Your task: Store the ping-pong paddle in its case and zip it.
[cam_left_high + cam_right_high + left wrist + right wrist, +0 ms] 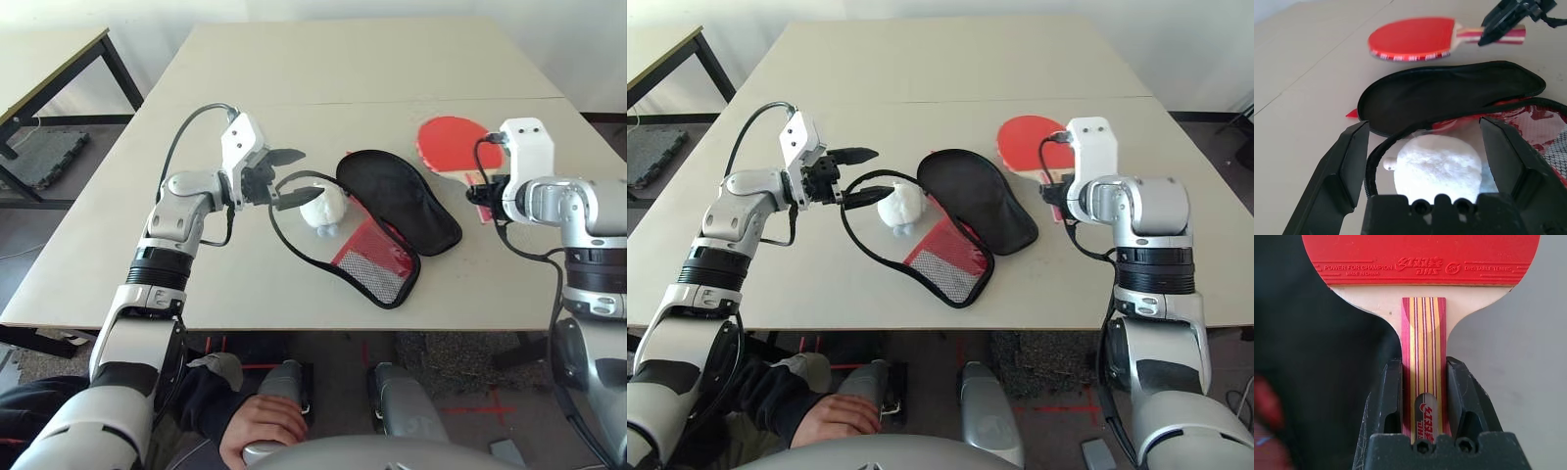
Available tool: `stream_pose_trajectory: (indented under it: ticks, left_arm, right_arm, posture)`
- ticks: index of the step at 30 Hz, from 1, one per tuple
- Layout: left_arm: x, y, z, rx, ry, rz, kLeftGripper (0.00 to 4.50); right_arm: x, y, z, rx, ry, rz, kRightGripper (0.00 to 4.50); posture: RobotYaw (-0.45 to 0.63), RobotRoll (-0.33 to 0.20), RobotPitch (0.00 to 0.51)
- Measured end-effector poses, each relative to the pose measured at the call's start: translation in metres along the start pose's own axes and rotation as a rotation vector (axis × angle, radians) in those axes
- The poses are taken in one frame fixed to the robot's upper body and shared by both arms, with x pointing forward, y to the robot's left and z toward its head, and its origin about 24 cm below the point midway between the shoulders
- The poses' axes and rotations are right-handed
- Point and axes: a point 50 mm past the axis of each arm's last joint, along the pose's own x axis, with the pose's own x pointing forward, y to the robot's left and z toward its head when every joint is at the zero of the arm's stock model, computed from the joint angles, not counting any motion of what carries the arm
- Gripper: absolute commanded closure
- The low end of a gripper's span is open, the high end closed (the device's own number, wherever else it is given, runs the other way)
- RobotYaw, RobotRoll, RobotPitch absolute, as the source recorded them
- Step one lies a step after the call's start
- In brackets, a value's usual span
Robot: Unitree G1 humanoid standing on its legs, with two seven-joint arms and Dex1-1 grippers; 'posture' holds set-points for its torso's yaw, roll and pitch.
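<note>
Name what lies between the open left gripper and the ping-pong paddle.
The case, lying unzipped on the table, spans that stretch, with its fluffy pompom nearest the left gripper. The ping-pong paddle lies beyond it. The left eye view shows this.

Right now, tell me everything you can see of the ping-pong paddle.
The ping-pong paddle has a round red rubber face printed with small lettering, a pale wooden neck, and a short handle striped red, tan and dark with a red logo. The right gripper is shut on the handle, one black finger on each side. The paddle sits beyond the open case, on the robot's right.
</note>
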Motion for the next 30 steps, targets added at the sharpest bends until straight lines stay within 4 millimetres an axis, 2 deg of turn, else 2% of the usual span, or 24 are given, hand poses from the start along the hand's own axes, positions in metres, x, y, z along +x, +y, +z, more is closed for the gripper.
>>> stream_pose_trajectory:
  ticks: [9,21,30]
  left_arm:
    - [-0.001,-0.001,-0.004,-0.007,0.004,0.005,0.00]
    - [-0.002,-0.004,-0.006,-0.005,0.004,0.022,0.00]
    - [-0.003,-0.004,-0.008,-0.010,0.006,0.024,0.00]
  right_arm:
    - [0.009,0.019,0.001,-0.100,0.049,0.096,3.42]
    - [0.025,0.025,-0.008,-0.174,0.112,0.115,3.42]
    - [0.029,0.024,-0.009,-0.204,0.108,0.113,3.42]
  posture:
    - [0.07,0.000,0.076]
    - [0.08,0.000,0.078]
    - [0.08,0.000,0.077]
